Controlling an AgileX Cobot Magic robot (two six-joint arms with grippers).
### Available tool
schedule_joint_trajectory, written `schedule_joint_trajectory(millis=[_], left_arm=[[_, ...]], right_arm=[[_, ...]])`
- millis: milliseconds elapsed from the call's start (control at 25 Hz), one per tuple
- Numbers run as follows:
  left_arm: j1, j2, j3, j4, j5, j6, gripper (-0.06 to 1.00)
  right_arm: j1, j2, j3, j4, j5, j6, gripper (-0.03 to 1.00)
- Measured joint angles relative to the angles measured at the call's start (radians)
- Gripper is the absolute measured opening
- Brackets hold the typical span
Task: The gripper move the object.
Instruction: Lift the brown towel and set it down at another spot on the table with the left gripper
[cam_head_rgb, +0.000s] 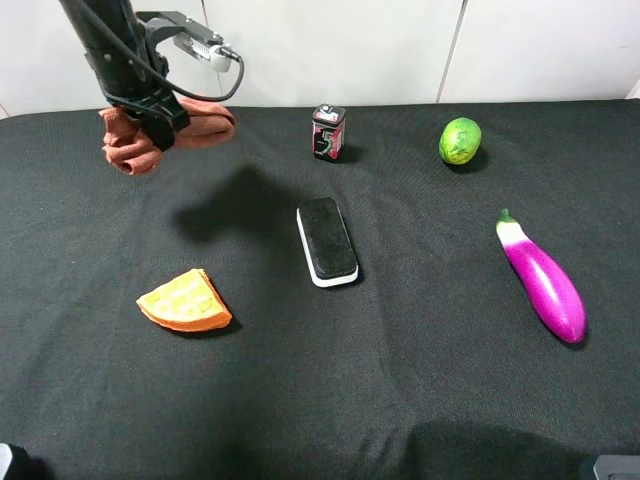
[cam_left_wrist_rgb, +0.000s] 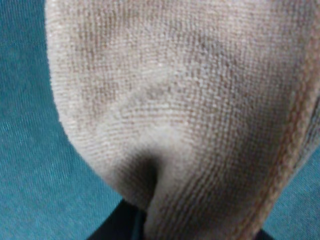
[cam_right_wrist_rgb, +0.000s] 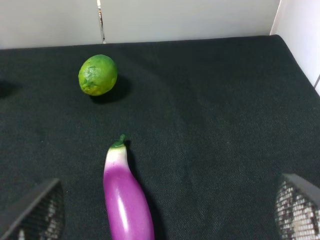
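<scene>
The left tool (cam_head_rgb: 160, 128) was clamped on the towel (cam_head_rgb: 128, 150), holding it above the far-left corner of the surface (cam_head_rgb: 400, 380). The right tool (cam_right_wrist_rgb: 169, 181) stood with fingers apart short of the eggplant (cam_right_wrist_rgb: 127, 200).

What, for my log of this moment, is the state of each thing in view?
Rust-brown cloth towel, bunched, held aloft.
Left gripper, shut on the towel.
Right gripper, open, empty.
Orange waffle-shaped wedge, lying flat.
Black white-edged rectangular block, lying flat.
Small black-and-red box, standing upright.
Green round lime, resting untouched.
Purple eggplant, lying on its side.
</scene>
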Motion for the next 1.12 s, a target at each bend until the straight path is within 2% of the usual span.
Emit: schedule_joint_trajectory(millis=[560, 1120], left_arm=[[0.000, -0.177, 0.375, -0.002, -0.175, -0.122, 0.25], [0.000, -0.236, 0.626, -0.002, -0.338, -0.212, 0.25]], right_arm=[[0.000, 0.000, 0.000, 0.000, 0.000, 0.000, 0.64], [0.000, 0.000, 0.000, 0.000, 0.000, 0.000, 0.64]])
